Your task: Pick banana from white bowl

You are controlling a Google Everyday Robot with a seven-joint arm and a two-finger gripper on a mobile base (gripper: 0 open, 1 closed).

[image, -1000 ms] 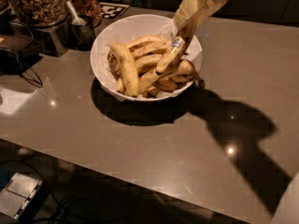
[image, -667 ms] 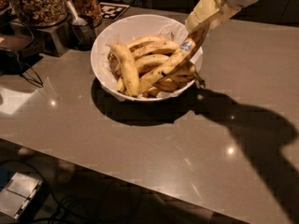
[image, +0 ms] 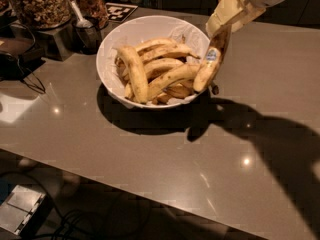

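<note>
Gripper (image: 223, 26), near the bench's far edge, pinches the banana (image: 210, 64) by its upper end. The banana's long axis hangs near-vertical below, at the white bowl (image: 107, 51) rim.

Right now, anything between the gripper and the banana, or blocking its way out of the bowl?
Nothing visible. The gripper holds the banana by its top end; it hangs over the white bowl at the right rim, lower tip beside the other bananas.
</note>
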